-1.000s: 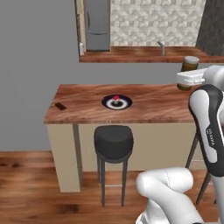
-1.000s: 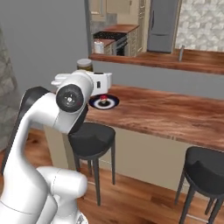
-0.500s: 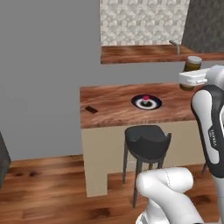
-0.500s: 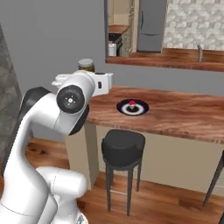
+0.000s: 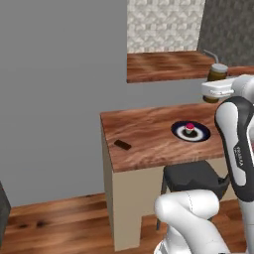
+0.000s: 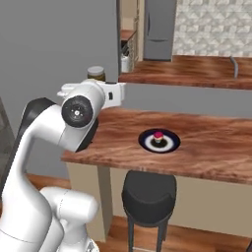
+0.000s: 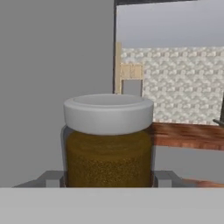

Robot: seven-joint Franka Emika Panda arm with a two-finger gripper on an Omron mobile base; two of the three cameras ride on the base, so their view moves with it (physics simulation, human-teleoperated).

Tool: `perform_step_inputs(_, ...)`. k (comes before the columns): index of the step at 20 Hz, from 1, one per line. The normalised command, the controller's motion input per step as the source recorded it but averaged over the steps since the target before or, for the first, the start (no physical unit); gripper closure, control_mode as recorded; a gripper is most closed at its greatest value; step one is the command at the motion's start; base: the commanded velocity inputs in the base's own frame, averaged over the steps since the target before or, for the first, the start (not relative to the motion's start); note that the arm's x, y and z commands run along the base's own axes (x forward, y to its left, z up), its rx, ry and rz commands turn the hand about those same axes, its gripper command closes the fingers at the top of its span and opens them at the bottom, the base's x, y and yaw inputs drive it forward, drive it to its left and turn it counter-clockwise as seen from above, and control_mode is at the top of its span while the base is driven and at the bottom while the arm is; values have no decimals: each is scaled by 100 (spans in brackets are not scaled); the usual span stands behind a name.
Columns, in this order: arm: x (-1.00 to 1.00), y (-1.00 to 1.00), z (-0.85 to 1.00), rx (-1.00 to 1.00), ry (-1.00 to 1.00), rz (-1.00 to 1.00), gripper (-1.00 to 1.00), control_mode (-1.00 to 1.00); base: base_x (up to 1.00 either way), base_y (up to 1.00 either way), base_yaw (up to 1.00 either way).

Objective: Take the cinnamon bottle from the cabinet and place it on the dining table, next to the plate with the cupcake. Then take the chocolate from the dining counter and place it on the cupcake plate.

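My gripper (image 7: 108,178) is shut on the cinnamon bottle (image 7: 108,144), a brown jar with a pale grey lid, held upright with a fingertip (image 7: 52,178) at each side. The bottle (image 5: 217,74) hangs in the air, nearer to me than the dark cupcake plate (image 5: 191,132) and its red-topped cupcake (image 5: 189,128). The chocolate (image 5: 122,145) lies flat near the table's left end. From the right base, the bottle (image 6: 96,74) rises above the hand, left of the plate (image 6: 159,141). The cabinet is out of view.
A black stool (image 5: 193,176) stands under the table's front edge. Behind the table runs a higher wooden counter (image 6: 197,71) with a faucet (image 6: 235,66). A grey wall (image 5: 59,74) stands to the left, and a fridge (image 6: 158,29) far back.
The base has driven, so the whole scene has shifted and the table's left end has come closer. The bottle stays gripped in the same pose.
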Motion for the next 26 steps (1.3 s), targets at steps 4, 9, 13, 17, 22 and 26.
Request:
perform_step_inputs(4,0,0,0,0,0,0,100,100,53,39,-13)
perform_step_inputs(9,0,0,0,0,0,0,100,100,42,54,-12)
perform_step_inputs(13,0,0,0,0,0,0,100,100,23,64,-13)
perform_step_inputs(17,0,0,0,0,0,0,100,100,18,44,-10)
perform_step_inputs(22,0,0,0,0,0,0,100,100,1,5,0)
perform_step_inputs(26,0,0,0,0,0,0,100,100,0,-10,12)
